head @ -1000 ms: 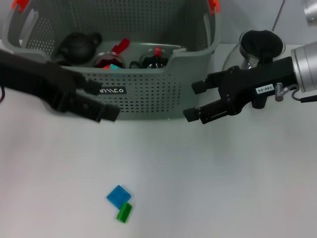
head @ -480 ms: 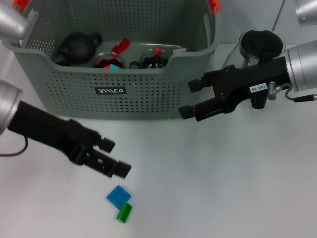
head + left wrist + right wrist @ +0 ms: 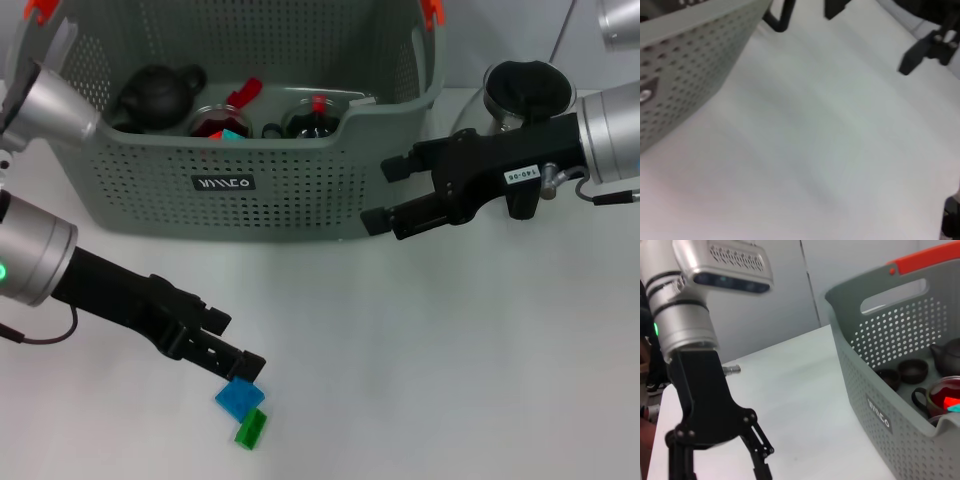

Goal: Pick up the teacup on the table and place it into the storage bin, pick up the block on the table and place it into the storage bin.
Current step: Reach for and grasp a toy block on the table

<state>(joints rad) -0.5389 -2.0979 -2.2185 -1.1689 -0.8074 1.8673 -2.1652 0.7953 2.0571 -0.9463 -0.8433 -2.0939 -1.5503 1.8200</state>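
Left gripper (image 3: 232, 346) is low over the white table (image 3: 450, 360), with its fingers spread apart and holding nothing; the front fingertip is just above the blue block (image 3: 239, 397), and I cannot tell if it touches it. A green block (image 3: 250, 430) lies against the blue one, on the side nearer to the robot. Right gripper (image 3: 385, 197) hangs beside the right end of the storage bin (image 3: 300, 190), its fingers also wide apart and empty. The bin stands at the far side of the table, well apart from the blocks. Inside it are a dark teapot (image 3: 155, 95), a glass cup (image 3: 215, 122) with red contents, and in the right wrist view two small dark teacups (image 3: 912, 371)
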